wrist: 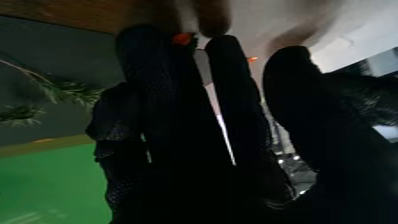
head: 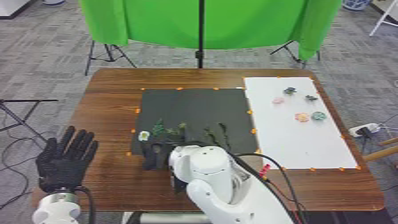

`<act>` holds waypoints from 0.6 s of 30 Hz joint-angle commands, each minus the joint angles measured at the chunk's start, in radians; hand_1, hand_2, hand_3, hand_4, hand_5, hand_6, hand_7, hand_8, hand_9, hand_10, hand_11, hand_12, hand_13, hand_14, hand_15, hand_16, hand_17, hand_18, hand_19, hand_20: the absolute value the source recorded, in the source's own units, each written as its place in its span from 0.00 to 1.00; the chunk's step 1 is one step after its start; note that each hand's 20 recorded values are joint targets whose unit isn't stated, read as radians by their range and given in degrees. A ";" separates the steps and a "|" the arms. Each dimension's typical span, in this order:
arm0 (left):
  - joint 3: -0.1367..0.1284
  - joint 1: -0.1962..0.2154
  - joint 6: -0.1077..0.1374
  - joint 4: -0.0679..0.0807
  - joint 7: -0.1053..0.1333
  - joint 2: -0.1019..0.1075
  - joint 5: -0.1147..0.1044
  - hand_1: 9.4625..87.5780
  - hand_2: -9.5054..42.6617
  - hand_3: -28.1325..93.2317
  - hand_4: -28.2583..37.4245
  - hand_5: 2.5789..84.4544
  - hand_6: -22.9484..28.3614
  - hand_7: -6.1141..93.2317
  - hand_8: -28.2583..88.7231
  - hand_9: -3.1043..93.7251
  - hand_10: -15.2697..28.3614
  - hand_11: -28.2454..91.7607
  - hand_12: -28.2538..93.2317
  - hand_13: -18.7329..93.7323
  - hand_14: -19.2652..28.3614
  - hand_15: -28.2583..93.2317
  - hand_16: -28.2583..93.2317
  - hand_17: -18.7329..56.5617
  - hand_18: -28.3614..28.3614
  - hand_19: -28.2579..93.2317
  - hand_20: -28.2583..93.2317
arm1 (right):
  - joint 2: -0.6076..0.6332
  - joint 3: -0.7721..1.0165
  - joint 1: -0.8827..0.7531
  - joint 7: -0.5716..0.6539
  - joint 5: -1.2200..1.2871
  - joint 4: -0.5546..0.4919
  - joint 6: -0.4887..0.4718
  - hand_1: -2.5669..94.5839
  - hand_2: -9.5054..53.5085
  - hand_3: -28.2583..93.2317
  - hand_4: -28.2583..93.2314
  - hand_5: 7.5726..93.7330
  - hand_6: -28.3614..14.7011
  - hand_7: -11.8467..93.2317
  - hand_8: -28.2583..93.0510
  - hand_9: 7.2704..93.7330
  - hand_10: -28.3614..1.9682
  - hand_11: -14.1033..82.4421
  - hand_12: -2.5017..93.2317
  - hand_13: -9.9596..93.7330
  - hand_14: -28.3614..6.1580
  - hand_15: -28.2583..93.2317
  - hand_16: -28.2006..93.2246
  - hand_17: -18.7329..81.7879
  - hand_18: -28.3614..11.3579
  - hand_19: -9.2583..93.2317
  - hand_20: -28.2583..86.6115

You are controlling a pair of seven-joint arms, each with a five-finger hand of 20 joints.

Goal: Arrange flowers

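My right hand (head: 156, 154) is low over the near-left edge of the dark mat (head: 191, 107), beside a small white-and-green piece (head: 144, 135) and dark green sprigs (head: 158, 128). Two longer stems (head: 225, 134) lie farther right on that mat. In the right wrist view the hand (wrist: 178, 110) has straight fingers with nothing visible held; green sprigs (wrist: 67, 92) lie beyond it. My left hand (head: 67, 157) rests open at the table's left side. On the white mat (head: 298, 145) are a peach flower (head: 302, 117), a teal one (head: 318, 115), a pink one (head: 278, 100) and dark blue one (head: 290, 90).
The wooden table (head: 111, 100) carries small orange tape marks around both mats. A small red item (head: 265, 170) is beside the right arm, with dark cables running past it. A green backdrop (head: 249, 25) on stands is behind the table.
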 commanded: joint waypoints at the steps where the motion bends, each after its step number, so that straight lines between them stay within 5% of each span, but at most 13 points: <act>1: 0.003 0.016 0.002 0.005 -0.008 -0.012 -0.001 0.21 0.47 0.89 0.00 0.49 0.63 0.17 0.15 0.48 0.73 0.44 0.33 0.46 0.76 0.57 0.18 0.17 0.75 0.53 0.34 | 0.006 0.031 0.002 0.032 0.029 -0.036 0.031 0.40 0.16 0.88 0.06 0.71 0.63 0.20 0.14 0.62 0.23 0.27 0.19 0.69 0.34 0.77 0.41 0.49 0.04 0.97 0.63; 6: 0.002 0.020 -0.005 0.002 -0.016 -0.018 0.005 0.22 0.47 0.89 0.00 0.50 0.61 0.18 0.15 0.48 0.73 0.44 0.33 0.46 0.76 0.57 0.18 0.17 0.75 0.53 0.34 | 0.016 0.090 -0.010 0.069 0.112 -0.107 0.055 0.42 0.06 0.87 0.07 0.78 0.64 0.20 0.17 0.64 0.22 0.38 0.23 0.65 0.30 0.86 0.46 0.48 0.02 0.96 0.67; 9: 0.003 0.012 -0.009 0.005 -0.017 -0.024 0.008 0.22 0.47 0.89 0.00 0.50 0.61 0.18 0.15 0.48 0.73 0.44 0.33 0.46 0.76 0.57 0.18 0.17 0.75 0.53 0.34 | 0.055 0.166 -0.018 0.080 0.141 -0.120 0.235 0.41 0.04 0.87 0.08 0.77 0.64 0.19 0.16 0.63 0.20 0.41 0.24 0.63 0.29 0.87 0.48 0.48 0.01 0.96 0.67; 16: 0.003 0.031 -0.018 -0.004 0.002 -0.037 0.020 0.22 0.47 0.89 0.00 0.49 0.62 0.18 0.15 0.48 0.73 0.44 0.33 0.46 0.76 0.57 0.18 0.17 0.75 0.53 0.34 | 0.273 0.377 -0.036 0.192 0.100 -0.053 0.684 0.38 0.00 0.89 0.05 0.58 0.53 0.22 0.14 0.53 0.21 0.36 0.21 0.59 0.29 0.86 0.44 0.46 0.04 0.95 0.67; 18: 0.004 0.037 -0.021 -0.006 0.004 -0.041 0.016 0.22 0.47 0.89 0.00 0.49 0.62 0.18 0.15 0.48 0.73 0.44 0.33 0.46 0.76 0.57 0.18 0.17 0.75 0.53 0.34 | 0.335 0.457 -0.067 0.254 0.086 -0.052 0.695 0.39 0.00 0.90 0.03 0.52 0.51 0.22 0.14 0.47 0.21 0.32 0.20 0.55 0.29 0.84 0.41 0.44 0.05 0.92 0.66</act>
